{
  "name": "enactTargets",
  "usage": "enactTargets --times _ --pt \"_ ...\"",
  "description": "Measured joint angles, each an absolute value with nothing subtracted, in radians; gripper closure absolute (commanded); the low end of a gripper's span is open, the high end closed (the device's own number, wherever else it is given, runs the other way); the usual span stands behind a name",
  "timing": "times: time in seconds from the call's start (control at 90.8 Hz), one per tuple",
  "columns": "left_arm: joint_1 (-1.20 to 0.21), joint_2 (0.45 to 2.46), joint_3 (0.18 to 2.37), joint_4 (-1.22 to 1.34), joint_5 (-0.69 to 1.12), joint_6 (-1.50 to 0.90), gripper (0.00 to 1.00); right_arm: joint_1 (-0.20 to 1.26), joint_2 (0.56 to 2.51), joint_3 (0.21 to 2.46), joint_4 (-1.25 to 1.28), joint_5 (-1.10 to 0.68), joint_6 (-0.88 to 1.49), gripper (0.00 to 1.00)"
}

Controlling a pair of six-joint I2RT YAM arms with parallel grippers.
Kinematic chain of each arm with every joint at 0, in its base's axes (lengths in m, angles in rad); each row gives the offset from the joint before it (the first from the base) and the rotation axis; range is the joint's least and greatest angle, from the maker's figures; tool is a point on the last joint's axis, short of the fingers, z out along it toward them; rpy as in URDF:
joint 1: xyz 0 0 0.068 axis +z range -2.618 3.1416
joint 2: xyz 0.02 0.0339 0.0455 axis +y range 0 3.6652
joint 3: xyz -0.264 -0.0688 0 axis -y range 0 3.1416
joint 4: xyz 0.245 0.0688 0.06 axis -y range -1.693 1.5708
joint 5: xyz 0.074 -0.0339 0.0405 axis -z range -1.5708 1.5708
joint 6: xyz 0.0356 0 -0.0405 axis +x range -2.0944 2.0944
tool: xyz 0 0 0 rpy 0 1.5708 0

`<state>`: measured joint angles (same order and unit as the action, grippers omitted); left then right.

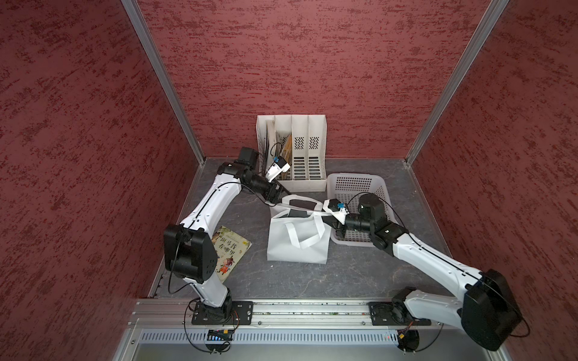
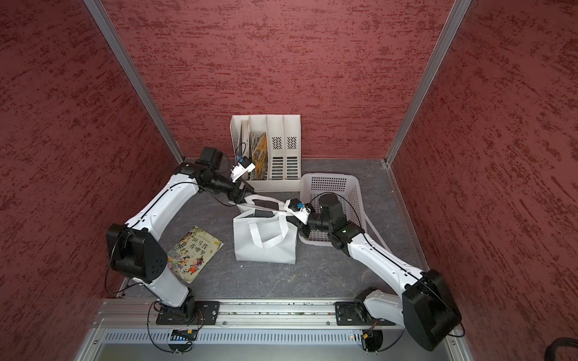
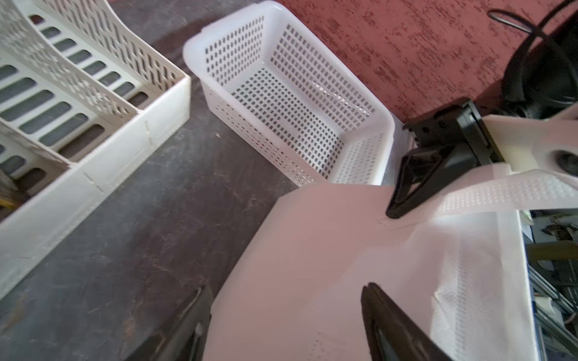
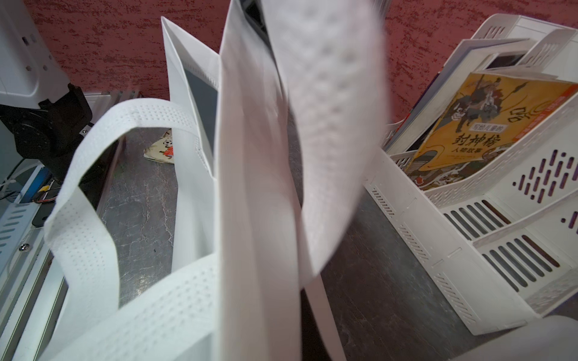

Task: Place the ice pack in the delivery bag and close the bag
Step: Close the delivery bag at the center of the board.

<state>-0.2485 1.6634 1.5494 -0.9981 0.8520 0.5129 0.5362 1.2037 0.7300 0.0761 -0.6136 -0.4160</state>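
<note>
Overhead pair; wrist close-ups sharing bag [image 3: 297,250]

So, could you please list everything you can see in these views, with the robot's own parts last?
delivery bag: one, white, upright mid-table.
handle: one seen taut, white, running from the bag to the right arm's side.
file rack: one, white, against the back wall.
racked books: several, one with a yellow cover, in the rack's compartments on the left arm's side.
loose book: one, illustrated, flat on the table by the left arm.
basket: one, white, perforated, beside the bag.
table: dark grey.
walls: red, on three sides.
ice pack: none visible.
left pincer: open, over the bag's edge.
right pincer: shut on the handle.
</note>
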Motion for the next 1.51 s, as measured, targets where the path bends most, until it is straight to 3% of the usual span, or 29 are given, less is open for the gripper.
enactTargets --times 0.507,0.76,0.948,1.036,1.19,1.355,1.41,1.51 --pt "-0.287 1.614 1.466 -1.032 0.809 0.452 0.15 0.569 1.258 0.796 0.028 -0.515 -0.408 1.0" --pt "-0.299 1.636 1.497 -1.059 0.789 0.424 0.09 0.572 1.261 0.818 -0.003 -0.492 -0.388 0.71" --pt "-0.334 1.652 1.523 -1.079 0.773 0.415 0.08 0.572 1.267 0.824 0.011 -0.501 -0.349 0.66" --pt "-0.344 1.659 1.526 -1.085 0.765 0.411 0.08 0.572 1.284 0.824 0.03 -0.508 -0.325 0.72" --pt "-0.352 1.671 1.545 -1.1 0.741 0.391 0.08 0.574 1.304 0.826 0.039 -0.505 -0.303 0.99" --pt "-0.354 1.685 1.613 -1.131 0.723 0.339 0.06 0.581 1.305 0.828 0.031 -0.483 -0.307 1.0" --pt "-0.354 1.685 1.63 -1.137 0.724 0.318 0.06 0.582 1.305 0.828 0.031 -0.477 -0.307 0.94" --pt "-0.355 1.685 1.645 -1.143 0.728 0.282 0.06 0.582 1.303 0.828 0.033 -0.464 -0.307 0.72"
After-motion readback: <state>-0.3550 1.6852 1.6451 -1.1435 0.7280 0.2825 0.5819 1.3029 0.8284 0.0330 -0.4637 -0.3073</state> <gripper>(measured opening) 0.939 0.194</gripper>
